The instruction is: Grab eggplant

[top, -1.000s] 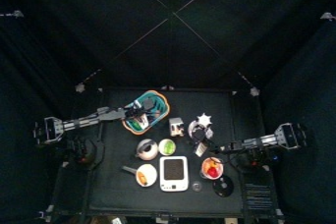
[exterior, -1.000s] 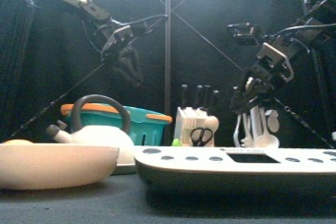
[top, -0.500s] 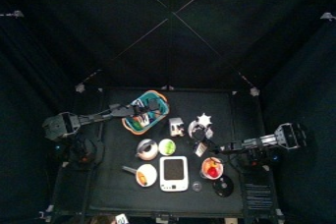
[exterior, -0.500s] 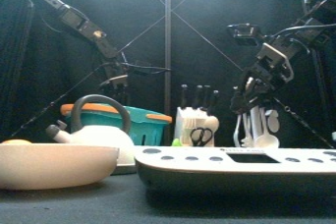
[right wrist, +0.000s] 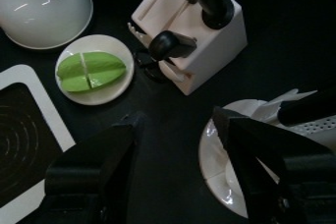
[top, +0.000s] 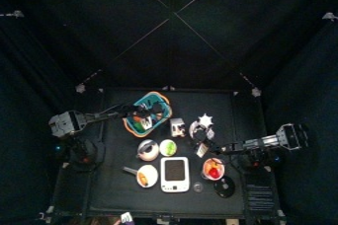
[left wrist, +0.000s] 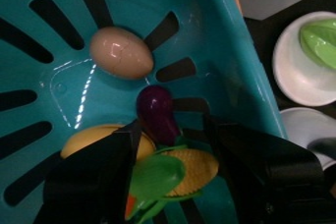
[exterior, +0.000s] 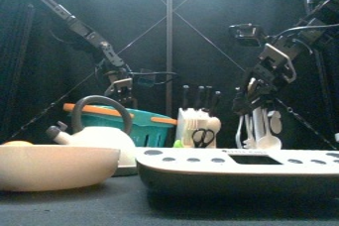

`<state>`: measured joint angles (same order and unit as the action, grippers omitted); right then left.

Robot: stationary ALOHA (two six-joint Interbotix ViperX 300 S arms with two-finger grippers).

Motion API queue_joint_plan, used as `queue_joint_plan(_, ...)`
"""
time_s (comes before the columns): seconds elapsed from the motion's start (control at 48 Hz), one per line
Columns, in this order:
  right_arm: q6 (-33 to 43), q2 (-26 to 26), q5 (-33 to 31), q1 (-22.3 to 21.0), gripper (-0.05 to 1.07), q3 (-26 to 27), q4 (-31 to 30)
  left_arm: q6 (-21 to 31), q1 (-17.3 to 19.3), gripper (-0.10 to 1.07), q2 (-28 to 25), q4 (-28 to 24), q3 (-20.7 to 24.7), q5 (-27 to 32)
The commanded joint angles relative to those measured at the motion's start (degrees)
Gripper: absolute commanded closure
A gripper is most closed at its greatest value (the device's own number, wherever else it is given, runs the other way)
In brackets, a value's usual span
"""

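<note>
The eggplant [left wrist: 160,110] is small and dark purple. It lies in the teal slotted basket [left wrist: 39,81] between a brown egg [left wrist: 121,51] and a yellow corn cob [left wrist: 89,145]. My left gripper [left wrist: 178,164] is open and hangs just over the eggplant, jaws on either side, not touching it. In the top view the left gripper [top: 134,117] is over the basket [top: 156,99]. In the front view it [exterior: 117,81] dips behind the kettle. My right gripper [right wrist: 178,169] is open and empty above the table's right side [top: 219,151].
A white kettle [exterior: 90,136], a tan bowl [exterior: 47,166] and a white cooktop [exterior: 245,166] stand at the front. A knife block [right wrist: 191,17] and a plate of green slices [right wrist: 92,71] lie left of the right arm. A green leafy piece [left wrist: 157,179] lies by the corn.
My left arm has come down from high above the basket into it, and its gripper now sits over the eggplant. The right arm has not moved.
</note>
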<state>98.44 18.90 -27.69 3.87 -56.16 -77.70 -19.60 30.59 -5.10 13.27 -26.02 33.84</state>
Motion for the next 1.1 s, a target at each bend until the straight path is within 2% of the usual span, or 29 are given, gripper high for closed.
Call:
queue_joint_plan(0.0,-0.09,0.53,0.09,-0.18,0.12,1.05,-0.18,-0.09,0.97,0.09,0.35,0.18,1.32,-0.88)
queue_joint_plan(1.083,-0.09,0.26,0.09,-0.18,0.12,1.23,-0.18,0.18,2.55,0.09,-5.63,-2.29,-0.09,-1.05)
